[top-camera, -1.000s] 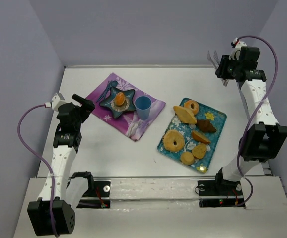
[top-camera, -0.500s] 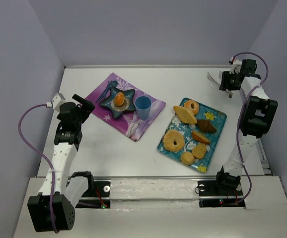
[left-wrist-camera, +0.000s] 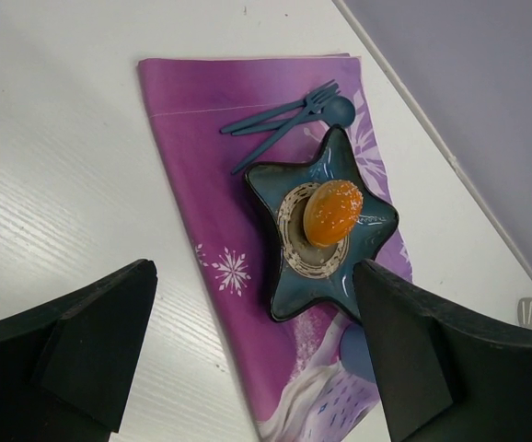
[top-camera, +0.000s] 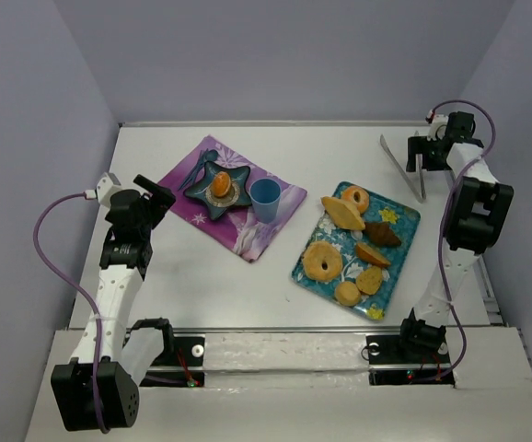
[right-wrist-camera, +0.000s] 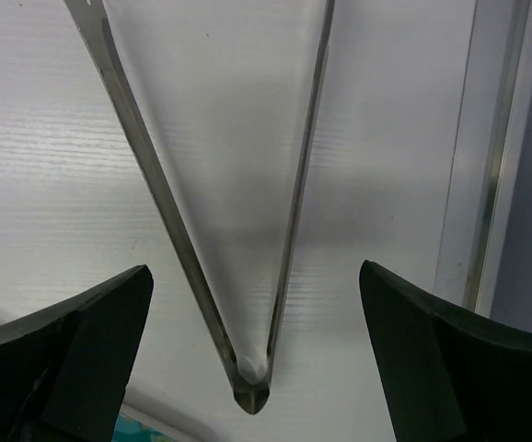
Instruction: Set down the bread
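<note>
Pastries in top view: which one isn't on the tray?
The small orange-brown bread, alone on the blue star plate; all others lie on the teal tray.

A robotics lab booth: 3 plain lavender walls (top-camera: 294, 55) box in a white tabletop (top-camera: 229, 285), with left arm (top-camera: 119, 276) and right arm (top-camera: 473, 216) bolted at its near edge.

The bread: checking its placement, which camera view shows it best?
Left wrist: the bread sits large and unblocked on the star-shaped plate. Top external shows it small; right wrist shows only tongs on the table.
</note>
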Motion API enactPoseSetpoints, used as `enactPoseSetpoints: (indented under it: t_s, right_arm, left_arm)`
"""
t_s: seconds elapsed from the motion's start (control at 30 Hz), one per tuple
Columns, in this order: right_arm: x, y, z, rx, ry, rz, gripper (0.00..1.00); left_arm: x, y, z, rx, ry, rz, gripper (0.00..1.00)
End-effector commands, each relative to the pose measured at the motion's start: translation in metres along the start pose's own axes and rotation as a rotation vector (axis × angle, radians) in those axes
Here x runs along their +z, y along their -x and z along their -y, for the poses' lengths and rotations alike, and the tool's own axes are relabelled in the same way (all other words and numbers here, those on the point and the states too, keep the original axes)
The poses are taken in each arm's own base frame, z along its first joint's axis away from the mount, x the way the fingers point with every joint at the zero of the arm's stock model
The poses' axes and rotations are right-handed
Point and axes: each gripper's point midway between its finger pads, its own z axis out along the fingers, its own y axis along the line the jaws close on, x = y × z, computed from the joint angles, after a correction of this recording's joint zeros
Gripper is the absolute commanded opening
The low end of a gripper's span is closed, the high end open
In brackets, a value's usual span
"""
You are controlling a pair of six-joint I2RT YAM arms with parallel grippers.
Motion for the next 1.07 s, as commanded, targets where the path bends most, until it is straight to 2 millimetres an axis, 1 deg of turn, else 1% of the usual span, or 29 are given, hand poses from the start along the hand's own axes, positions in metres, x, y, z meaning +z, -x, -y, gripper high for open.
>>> enactPoseSetpoints:
  t_s: [0.0,0.03,0.07,0.1,0.13,0.17,0.2,0.23,0.27,0.3,0.33,0.37,0.4,0.47,0.5,0.53,0.57,0.6,0.7,0.73,0.77,0.8,0.87,0.93,1.03]
  right_arm:
    - [-0.07,0.074,0.013,-0.035,-0.067,0.208,1.0]
    - [-0.094,0.09,0.008,-0.034,-0.06,0.262,1.0]
    - [-0.11,0.099,0.007,-0.028,-0.067,0.294,1.0]
    - [-0.121,0.105,0.004,0.029,-0.07,0.33,1.0]
    - [-0.142,0.118,0.004,0.066,-0.089,0.385,1.0]
    - [-0.171,0.121,0.005,0.111,-0.134,0.434,1.0]
    - [-0.184,0.122,0.001,0.228,-0.132,0.471,1.0]
    - [-0.178,0.104,-0.006,0.305,-0.115,0.459,1.0]
    - [-0.209,0.108,-0.023,0.362,-0.061,0.529,1.0]
    - [-0.219,0.107,-0.029,0.391,-0.041,0.579,1.0]
    - [-0.225,0.098,-0.034,0.442,-0.033,0.597,1.0]
    - [-0.209,0.06,-0.038,0.5,-0.045,0.546,1.0]
    - [-0.242,0.065,-0.045,0.545,-0.028,0.653,1.0]
    - [-0.25,0.043,-0.057,0.573,-0.005,0.684,1.0]
    - [-0.25,0.02,-0.073,0.58,0.052,0.689,1.0]
    - [-0.248,0.008,-0.088,0.568,0.115,0.669,1.0]
    - [-0.234,-0.018,-0.095,0.588,0.128,0.617,1.0]
    - [-0.239,-0.026,-0.099,0.602,0.137,0.63,1.0]
    - [-0.228,-0.051,-0.108,0.666,0.162,0.592,1.0]
    - [-0.221,-0.061,-0.113,0.696,0.179,0.574,1.0]
    - [-0.222,-0.062,-0.115,0.71,0.195,0.584,1.0]
    - [-0.218,-0.068,-0.117,0.742,0.202,0.577,1.0]
    - [-0.217,-0.069,-0.115,0.748,0.189,0.58,1.0]
    - [-0.217,-0.069,-0.119,0.716,0.209,0.573,1.0]
    - [-0.219,-0.068,-0.119,0.705,0.21,0.581,1.0]
  left_arm:
    - [-0.009,0.023,0.028,-0.009,-0.088,0.042,0.99]
    - [-0.012,0.024,0.031,-0.01,-0.102,0.041,0.99]
    - [-0.012,0.024,0.031,-0.01,-0.102,0.041,0.99]
    - [-0.016,0.026,0.033,-0.012,-0.112,0.044,0.99]
    - [-0.018,0.027,0.034,-0.016,-0.115,0.047,0.99]
    - [-0.021,0.028,0.035,-0.02,-0.123,0.052,0.99]
    - [-0.023,0.028,0.035,-0.024,-0.125,0.056,0.99]
    - [-0.024,0.028,0.035,-0.038,-0.127,0.059,0.99]
    - [-0.025,0.028,0.033,-0.048,-0.125,0.063,0.99]
    - [-0.025,0.027,0.033,-0.054,-0.126,0.061,0.99]
    - [-0.025,0.027,0.034,-0.054,-0.13,0.057,0.99]
    - [-0.026,0.025,0.036,-0.047,-0.136,0.041,0.99]
    - [-0.027,0.025,0.037,-0.043,-0.134,0.034,0.99]
    - [-0.027,0.024,0.036,-0.036,-0.125,0.022,0.99]
    - [-0.027,0.024,0.034,-0.041,-0.111,0.021,0.99]
    - [-0.027,0.023,0.034,-0.042,-0.111,0.019,0.99]
    - [-0.026,0.022,0.034,-0.043,-0.112,0.013,0.99]
    - [-0.026,0.021,0.034,-0.043,-0.11,0.009,0.99]
    - [-0.023,0.016,0.033,-0.035,-0.107,-0.014,0.99]
    - [-0.022,0.015,0.031,-0.039,-0.1,-0.018,0.99]
    - [-0.02,0.012,0.028,-0.04,-0.086,-0.025,0.99]
    - [-0.02,0.011,0.027,-0.04,-0.079,-0.034,0.99]
    - [-0.02,0.009,0.027,-0.041,-0.078,-0.05,0.99]
    - [-0.023,0.006,0.026,-0.041,-0.079,-0.058,0.99]
    - [-0.024,0.005,0.021,-0.049,-0.066,-0.052,0.99]
